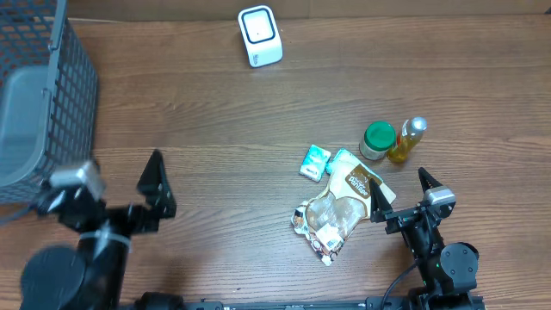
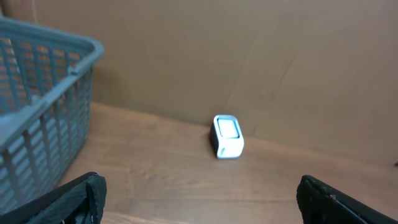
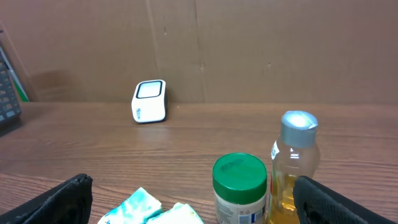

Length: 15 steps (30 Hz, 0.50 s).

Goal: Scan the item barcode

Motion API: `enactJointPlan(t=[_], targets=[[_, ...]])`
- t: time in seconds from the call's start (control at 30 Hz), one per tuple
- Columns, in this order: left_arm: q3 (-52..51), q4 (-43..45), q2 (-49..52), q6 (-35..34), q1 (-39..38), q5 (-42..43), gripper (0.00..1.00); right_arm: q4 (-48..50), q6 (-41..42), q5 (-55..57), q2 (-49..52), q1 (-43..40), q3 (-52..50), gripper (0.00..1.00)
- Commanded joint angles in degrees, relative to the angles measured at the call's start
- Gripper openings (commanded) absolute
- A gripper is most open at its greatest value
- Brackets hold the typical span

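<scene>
1. Right claw gapes wide and empty. The snack bag, jar and oil bottle sit just ahead of it, handy for grabbing one to scan, I'd say.
2. Well beyond them stands the scanner.
3. Left claw is wide too and holds nothing, with the basket on its left.

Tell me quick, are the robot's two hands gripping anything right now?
Left hand: open, holding nothing.
Right hand: open, holding nothing.

A grey slatted basket is sitting at the wooden table's far left edge; what looks like a cardboard wall is standing behind.
</scene>
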Motion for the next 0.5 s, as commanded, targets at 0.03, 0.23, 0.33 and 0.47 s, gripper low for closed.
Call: enactJointPlan(t=[0.03, 0.23, 0.33, 0.47], targets=[[-0.9, -0.2, -2.5, 1.0, 0.5, -0.7, 1.00, 0.3, -0.2, 0.4, -0.6, -0.1, -0.6, 1.00], [-3.9, -5.7, -3.4, 1.0, 2.3, -0.7, 0.99, 0.3, -0.3, 0.4, -0.6, -0.1, -0.6, 1.00], [-6.7, -8.5, -5.8, 1.0, 3.6, -0.8, 1.00, 0.3, -0.3, 0.4, -0.6, -0.1, -0.6, 1.00], [-12.3, -8.2, -12.1, 0.1, 4.0, -0.3, 1.00, 0.3, -0.3, 0.4, -0.6, -0.1, -0.6, 1.00]])
